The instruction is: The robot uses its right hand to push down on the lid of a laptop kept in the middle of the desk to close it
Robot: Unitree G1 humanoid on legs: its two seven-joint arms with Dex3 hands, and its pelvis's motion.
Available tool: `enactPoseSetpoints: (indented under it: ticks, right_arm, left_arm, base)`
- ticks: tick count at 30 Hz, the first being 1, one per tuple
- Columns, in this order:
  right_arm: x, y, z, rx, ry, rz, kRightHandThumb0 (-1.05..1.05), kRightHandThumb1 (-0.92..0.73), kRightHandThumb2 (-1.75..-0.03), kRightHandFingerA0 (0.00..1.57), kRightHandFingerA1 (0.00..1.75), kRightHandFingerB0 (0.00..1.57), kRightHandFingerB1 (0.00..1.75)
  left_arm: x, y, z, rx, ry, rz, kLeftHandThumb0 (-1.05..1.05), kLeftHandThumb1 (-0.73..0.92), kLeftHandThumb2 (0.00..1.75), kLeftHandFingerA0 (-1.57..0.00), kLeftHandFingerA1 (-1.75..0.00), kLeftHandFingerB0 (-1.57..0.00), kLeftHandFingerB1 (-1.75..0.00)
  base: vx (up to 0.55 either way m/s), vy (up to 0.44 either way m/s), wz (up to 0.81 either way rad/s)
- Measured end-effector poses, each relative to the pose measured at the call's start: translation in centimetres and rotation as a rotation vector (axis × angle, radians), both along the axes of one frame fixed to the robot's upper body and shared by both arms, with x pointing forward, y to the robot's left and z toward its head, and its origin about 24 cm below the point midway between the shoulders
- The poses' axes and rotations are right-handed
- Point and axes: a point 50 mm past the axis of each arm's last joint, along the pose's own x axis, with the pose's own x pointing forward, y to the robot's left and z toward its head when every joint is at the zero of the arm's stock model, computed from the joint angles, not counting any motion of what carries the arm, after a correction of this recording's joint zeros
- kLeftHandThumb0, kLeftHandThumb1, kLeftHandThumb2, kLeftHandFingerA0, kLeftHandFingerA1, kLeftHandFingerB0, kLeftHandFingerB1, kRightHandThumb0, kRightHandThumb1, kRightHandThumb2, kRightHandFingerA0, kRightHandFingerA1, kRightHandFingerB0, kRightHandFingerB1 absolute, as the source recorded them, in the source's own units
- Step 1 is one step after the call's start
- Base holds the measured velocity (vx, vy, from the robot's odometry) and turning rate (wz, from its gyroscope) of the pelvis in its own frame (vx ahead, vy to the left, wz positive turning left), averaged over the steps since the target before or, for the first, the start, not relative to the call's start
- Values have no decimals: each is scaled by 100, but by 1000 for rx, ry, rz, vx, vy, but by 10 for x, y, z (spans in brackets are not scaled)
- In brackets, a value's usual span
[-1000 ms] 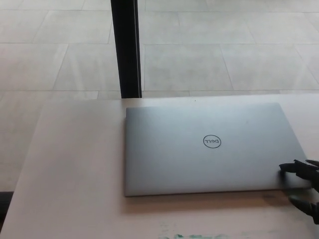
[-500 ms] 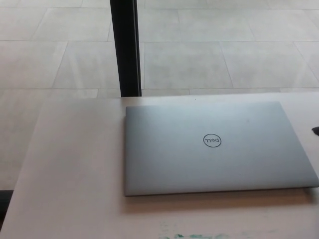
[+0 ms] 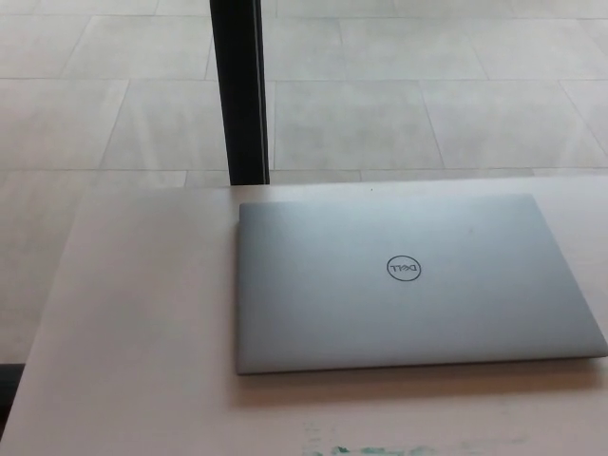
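The floor of pale tiles fills the upper half of the frame, same as a second ago. The bench takes the lower half, its light top bare on the left and along the bottom edge, where a few faint green marks sit at lower centre.

The laptop lies right of centre on the bench, lid fully down and flat, round logo facing up. It has not shifted since the earlier frames. Its right front corner runs almost to the right edge of the frame.

What has changed is at that right edge: a second ago a black robot hand rested at the laptop's lower right corner; half a second ago only a dark tip showed at mid right; now neither robot hand is in the picture, so I cannot tell how their fingers stand.

A black post rises from behind the bench's far edge, upper left of centre, just beyond the laptop's back left corner, not touching it. Nothing lies on the lid.
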Motion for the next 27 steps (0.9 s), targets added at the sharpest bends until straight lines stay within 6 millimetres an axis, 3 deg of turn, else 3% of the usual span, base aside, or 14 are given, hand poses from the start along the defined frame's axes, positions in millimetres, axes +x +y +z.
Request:
enactPoseSetpoints:
  ticks: [1, 2, 4, 5, 6, 8, 13, 14, 15, 16, 20, 22, 24, 27]
  right_arm:
    - [-5, -6, -1, 17, -6, -27, -85, -89, -67, 77, 125, 36, 94]
    - [-11, -12, -3, 35, -12, -56, -85, -89, -68, 73, 128, 33, 95]
    - [-24, -25, -6, 71, -23, -118, -85, -89, -68, 73, 128, 33, 95]
    - [-29, -29, -8, 85, -28, -142, -85, -67, -96, 82, 115, 46, 87]
    - [-37, -36, -10, 108, -40, -180, -81, -88, -67, 79, 126, 43, 93]
    - [-48, -45, -12, 135, -54, -229, -81, -90, -67, 74, 129, 39, 93]
    - [-83, -70, -22, 237, -116, -400, -78, -89, -68, 65, 127, 39, 90]
    - [-92, -75, -24, 262, -133, -442, -79, -75, -117, 73, 110, 40, 80]
    - [-98, -79, -26, 279, -146, -471, -81, -76, -117, 68, 110, 39, 81]
    - [-106, -83, -29, 304, -164, -512, -83, -89, -69, 56, 131, 33, 91]
    - [-137, -96, -45, 408, -239, -683, -86, -90, -69, 53, 133, 26, 93]
    - [-151, -99, -55, 454, -261, -764, -83, -88, -68, 54, 131, 29, 90]
    - [-162, -99, -67, 482, -254, -827, -83, -82, -66, 66, 127, 30, 85]
    - [-174, -91, -91, 527, -223, -890, -85, -80, -66, 62, 124, 32, 82]
  left_arm:
    - [0, 0, 0, 0, 1, 0, -105, 84, 84, -35, -46, -29, -38]
    - [0, 0, 0, 0, 1, 0, -105, 83, 76, -36, -46, -29, -38]
    - [-1, 0, 0, 0, 2, 1, -105, 83, 76, -36, -46, -29, -38]
    - [-1, 0, -1, 0, 3, 1, -105, 83, 75, -37, -45, -29, -38]
    - [-1, 0, -1, -1, 4, 2, -105, 85, 82, -36, -45, -28, -37]
    - [-2, 0, -1, -1, 6, 2, -105, 82, 75, -35, -44, -28, -37]
    - [-6, 1, -4, -3, 20, 7, -105, 84, 76, -37, -48, -28, -39]
    - [-8, 1, -5, -4, 25, 9, -105, 83, 76, -39, -50, -29, -40]
    - [-9, 1, -5, -4, 28, 10, -105, 82, 76, -40, -49, -28, -39]
    - [-10, 1, -6, -6, 32, 12, -105, 83, 76, -42, -49, -29, -38]
    - [-16, 2, -10, -13, 51, 27, -105, 82, 75, -40, -50, -30, -40]
    - [-18, 2, -11, -17, 58, 36, -105, 82, 76, -41, -50, -30, -41]
    - [-20, 2, -13, -21, 66, 48, -105, 82, 76, -39, -50, -29, -41]
    - [-23, 3, -14, -25, 77, 68, -105, 84, 76, -39, -50, -29, -40]
  base:
    - [0, 0, 0]
    - [0, 0, 0]
    - [0, 0, 0]
    - [0, 0, 0]
    - [0, 0, 0]
    - [0, 0, 0]
    - [0, 0, 0]
    - [0, 0, 0]
    - [0, 0, 0]
    - [0, 0, 0]
    - [0, 0, 0]
    - [0, 0, 0]
    - [0, 0, 0]
    - [0, 0, 0]
